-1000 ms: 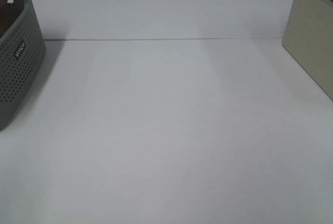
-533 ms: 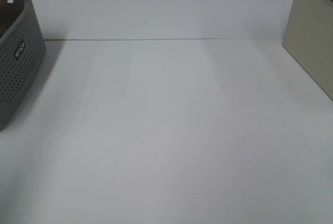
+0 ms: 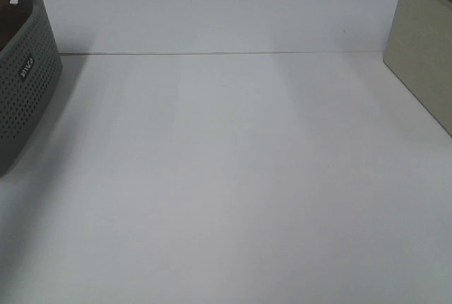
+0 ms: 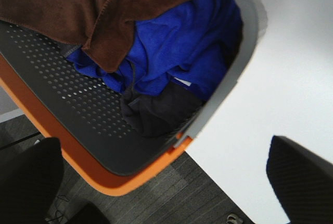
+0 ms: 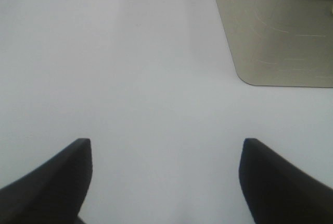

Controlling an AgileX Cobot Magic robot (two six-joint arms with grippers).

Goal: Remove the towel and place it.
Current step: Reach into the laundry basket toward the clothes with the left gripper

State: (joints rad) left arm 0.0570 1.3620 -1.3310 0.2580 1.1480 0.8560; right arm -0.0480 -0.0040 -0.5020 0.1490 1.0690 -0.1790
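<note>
I am looking down through the left wrist camera into a grey perforated basket at the left edge of a white table. The towel, dark brown and soft, lies bunched in the basket on top of a blue cloth, with a dark grey cloth lower down beside them. One folded brown edge droops over the blue fabric. The left gripper hangs above the basket's rim with its jaws wide apart and nothing between them. It is not over the towel. The right gripper is also spread and empty, hovering over bare table near a beige box. The step in hand, as I judge it, is reaching in for the towel. To do it well, I would first bring the left gripper further over the basket until brown cloth sits between the jaws. I would then come down on a raised fold away from the blue cloth, so I pinch brown fabric only. I would lift straight up and clear of the rim, because a loose corner could catch on the wall or pull the blue cloth out too. The open middle of the table looks like the natural place to lay it.
</note>
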